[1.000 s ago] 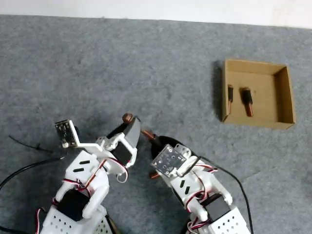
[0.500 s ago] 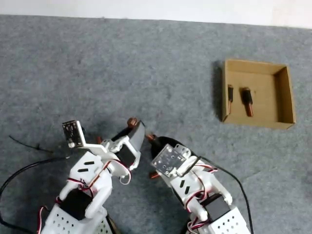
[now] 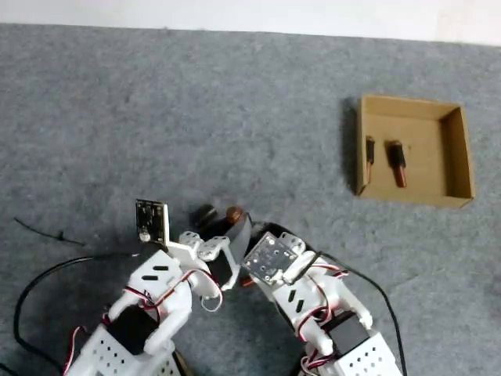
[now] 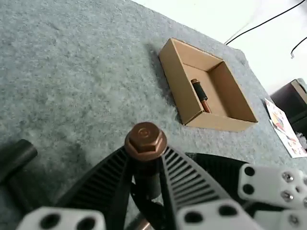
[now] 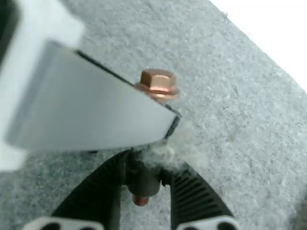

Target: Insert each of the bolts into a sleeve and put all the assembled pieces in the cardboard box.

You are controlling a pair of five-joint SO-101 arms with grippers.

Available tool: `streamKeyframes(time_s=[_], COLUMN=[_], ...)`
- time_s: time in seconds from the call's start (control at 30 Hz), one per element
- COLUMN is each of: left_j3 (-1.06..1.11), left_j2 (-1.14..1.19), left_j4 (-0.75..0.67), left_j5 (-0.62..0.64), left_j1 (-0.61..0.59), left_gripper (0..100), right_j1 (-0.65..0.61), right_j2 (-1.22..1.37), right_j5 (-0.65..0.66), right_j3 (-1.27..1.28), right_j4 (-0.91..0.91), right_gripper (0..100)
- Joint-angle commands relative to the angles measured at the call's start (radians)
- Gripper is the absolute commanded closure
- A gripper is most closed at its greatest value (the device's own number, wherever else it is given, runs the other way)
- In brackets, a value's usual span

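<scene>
1. Movement is the main thing in the high view. During the last second the left arm [image 3: 149,305] swings toward the right arm [image 3: 313,301], which keeps still. The left gripper [image 3: 232,227] brings the copper-coloured hex-head bolt [image 3: 233,213] from a place apart to directly at the right arm's tip. The shallow brown cardboard box [image 3: 427,153] stays well apart on the grey felt-like table cover [image 3: 196,102], with two assembled pieces [image 3: 398,164] lying in it. A small dark cylinder [image 3: 205,213] is just beside the bolt; I cannot tell if it is a spare sleeve.

2. Left wrist view: the jaws are narrow and closed on the bolt's shank, just under the hexagonal head [image 4: 145,138]. The bolt stands upright between the black ribbed fingers [image 4: 112,177].

3. Right wrist view: the right gripper [image 5: 143,175] has narrow jaws that clamp a short black tubular sleeve [image 5: 143,182]. The copper head is above the sleeve, and a copper end shows below it. From this I judge that the bolt is now entering the sleeve, or is already through it. The third piece is therefore almost assembled, and it still has to go to the box.
</scene>
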Motion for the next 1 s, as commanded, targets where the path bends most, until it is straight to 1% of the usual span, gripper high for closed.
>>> streamKeyframes(time_s=[0.0,0.1,0.17,0.2,0.27,0.43,0.5,0.63,0.77,0.87,0.97], left_j3=[-0.001,0.001,0.007,0.002,-0.022,-0.097,-0.091,-0.058,-0.050,-0.048,-0.048], left_j2=[-0.002,-0.001,-0.002,-0.004,-0.005,-0.005,-0.005,-0.004,-0.004,-0.004,-0.004], left_j4=[0.011,0.012,0.014,0.012,0.009,0.006,-0.031,-0.084,-0.109,-0.109,-0.109], left_j5=[-0.009,-0.009,-0.008,-0.006,0.051,0.216,0.262,0.270,0.259,0.144,0.055], left_j1=[-0.021,-0.019,-0.027,-0.033,-0.102,-0.412,-0.481,-0.486,-0.492,-0.492,-0.492], left_gripper=[89,71,62,60,58,61,63,71,79,85,93], right_j1=[0.024,0.025,0.025,0.025,0.025,0.027,0.044,0.108,0.157,0.225,0.312], right_j2=[-0.008,-0.008,-0.008,-0.008,-0.008,-0.008,-0.008,-0.008,-0.008,-0.008,-0.008], right_j5=[0.005,0.005,0.005,0.005,0.005,0.005,0.005,-0.011,-0.110,-0.138,-0.218], right_j3=[0.113,0.113,0.113,0.113,0.116,0.116,0.116,0.113,0.113,0.116,0.113], right_j4=[-0.016,-0.016,-0.016,-0.016,-0.016,-0.016,-0.019,-0.021,-0.028,-0.081,-0.124], right_gripper=[99.4,99.4,99.4,99.4,99.4,99.4,99.4,99.4,99.4,99.4,99.4])
